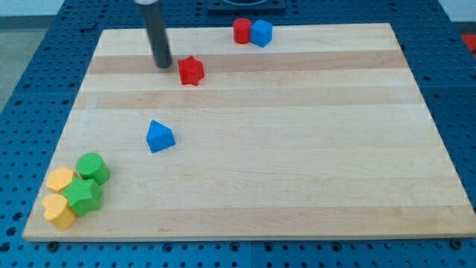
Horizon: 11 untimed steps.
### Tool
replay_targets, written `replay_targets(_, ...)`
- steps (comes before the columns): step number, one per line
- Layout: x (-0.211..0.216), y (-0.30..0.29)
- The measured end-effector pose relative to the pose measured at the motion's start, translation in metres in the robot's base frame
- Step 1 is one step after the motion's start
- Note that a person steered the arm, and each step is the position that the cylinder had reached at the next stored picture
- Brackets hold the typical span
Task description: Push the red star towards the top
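Jaws I have none in this view; my arm ends only in a dark rod, so there is nothing that opens, closes or grips. My tip [163, 64] stands on the counter [297, 149] near the view's top left, just to the left of the red star [191, 71] and a little higher than it. A narrow gap seems to lie between my tip and the star, but I cannot tell for sure whether they touch.

The red star lies in the upper part of the counter, left of the middle, on a darker strip of the wood. Farther to the right, close to the top edge, a red block [242, 30] of round shape and a blue cube [261, 33] stand side by side and touch each other.

Below the star, well apart from it, a blue triangular block [159, 137] lies alone on the left half.

In the bottom left corner four blocks are crowded together: a green round block [93, 167], a green star [82, 196], a yellow block [59, 179] and a yellow heart-like block [58, 211].
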State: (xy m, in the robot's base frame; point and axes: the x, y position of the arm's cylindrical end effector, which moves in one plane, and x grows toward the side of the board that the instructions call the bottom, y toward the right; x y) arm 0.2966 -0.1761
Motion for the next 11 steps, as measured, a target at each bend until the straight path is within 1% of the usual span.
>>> replay_targets(1,0.029,-0.025)
replay_targets(2,0.043,-0.003)
replay_targets(4,-0.019,0.105)
replay_targets(5,-0.018,0.105)
replay_targets(6,0.001,0.087)
replay_targets(7,0.029,0.081)
replay_targets(9,0.082,0.105)
replay_targets(10,0.091,0.127)
replay_targets(11,0.089,0.165)
